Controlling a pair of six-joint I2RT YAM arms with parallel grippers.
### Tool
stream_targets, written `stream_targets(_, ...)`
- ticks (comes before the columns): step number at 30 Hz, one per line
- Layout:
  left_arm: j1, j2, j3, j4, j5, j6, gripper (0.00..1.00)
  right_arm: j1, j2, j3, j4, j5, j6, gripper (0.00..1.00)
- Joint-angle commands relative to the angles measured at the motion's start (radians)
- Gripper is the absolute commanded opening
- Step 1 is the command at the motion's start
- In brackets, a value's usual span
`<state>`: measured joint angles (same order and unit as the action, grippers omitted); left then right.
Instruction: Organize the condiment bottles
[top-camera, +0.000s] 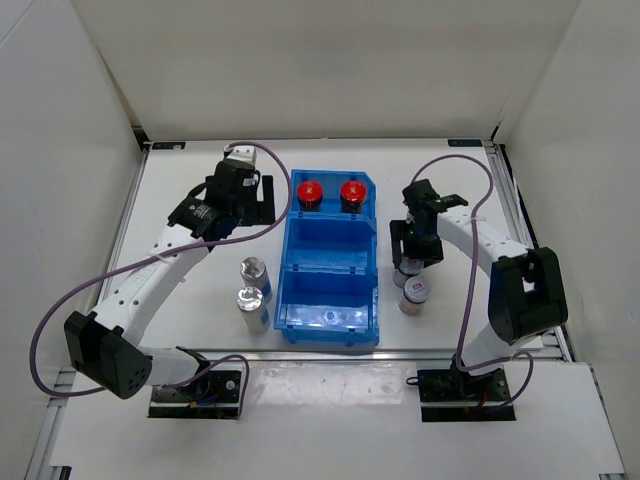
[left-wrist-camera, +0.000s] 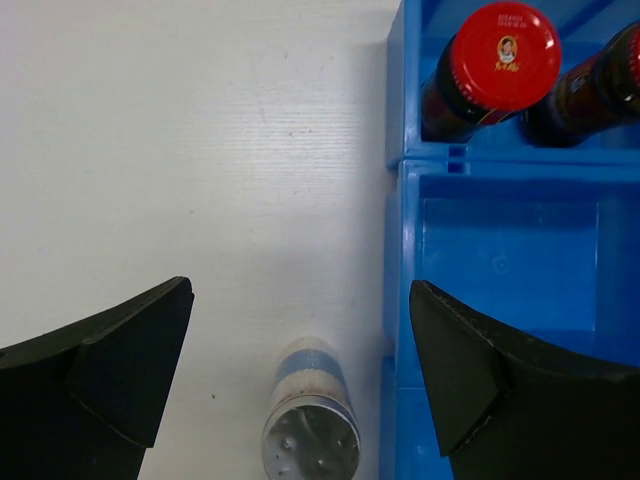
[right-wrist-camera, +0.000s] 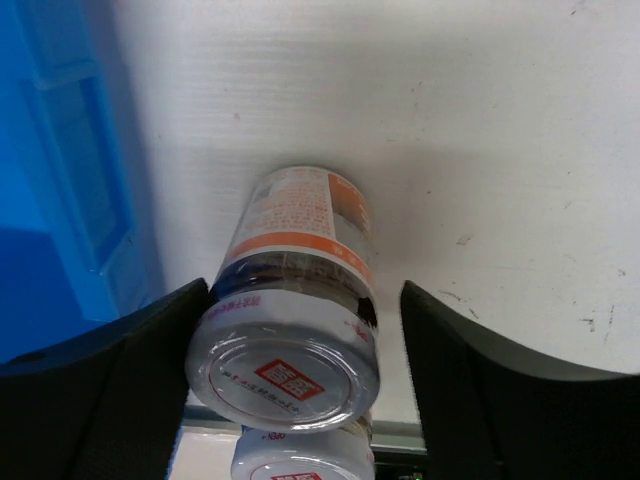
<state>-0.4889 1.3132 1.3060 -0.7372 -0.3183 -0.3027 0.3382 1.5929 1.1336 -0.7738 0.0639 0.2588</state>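
Observation:
Two red-capped dark bottles (top-camera: 310, 190) (top-camera: 351, 190) stand in the far compartment of the blue bin (top-camera: 330, 320); both show in the left wrist view (left-wrist-camera: 503, 55) (left-wrist-camera: 610, 80). Two silver-capped, blue-labelled bottles (top-camera: 252, 271) (top-camera: 253, 305) stand on the table left of the bin. My left gripper (top-camera: 262, 203) is open and empty above the table, with one silver-capped bottle (left-wrist-camera: 310, 430) below its gap (left-wrist-camera: 300, 300). My right gripper (top-camera: 413, 255) is open around a grey-lidded bottle (right-wrist-camera: 290, 340). Its left finger touches the lid; the right finger stands apart. The second grey-lidded bottle (top-camera: 415, 292) stands just nearer (right-wrist-camera: 300, 462).
The bin's middle (left-wrist-camera: 510, 260) and near compartments hold nothing. The bin wall (right-wrist-camera: 60, 150) lies close to the left of my right gripper. White walls enclose the table on three sides. The arm bases sit at the near edge.

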Motion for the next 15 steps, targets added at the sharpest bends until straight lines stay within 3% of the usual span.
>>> stream_targets(1, -0.007, -0.025, 0.003, -0.005, -0.038, -0.006, 1.00, 0.028, 0.019, 0.043, -0.048, 0.062, 0.020, 0.76)
stream_targets(4, -0.007, -0.015, 0.003, -0.005, -0.048, -0.006, 1.00, 0.038, 0.019, 0.078, -0.083, 0.091, 0.039, 0.51)
stream_targets(7, -0.007, -0.015, 0.012, 0.004, -0.038, -0.015, 1.00, 0.059, -0.022, 0.133, -0.123, 0.157, 0.048, 0.36)
stream_targets(9, -0.007, -0.015, 0.012, 0.004, -0.028, -0.024, 1.00, 0.070, -0.063, 0.167, -0.139, 0.198, 0.048, 0.20)
stream_targets(12, -0.007, -0.015, -0.007, 0.004, -0.028, -0.033, 1.00, 0.082, -0.114, 0.250, -0.150, 0.237, 0.059, 0.04)
stream_targets(15, -0.007, -0.026, -0.019, 0.004, -0.038, -0.033, 1.00, 0.105, -0.154, 0.311, -0.105, 0.183, 0.020, 0.00)
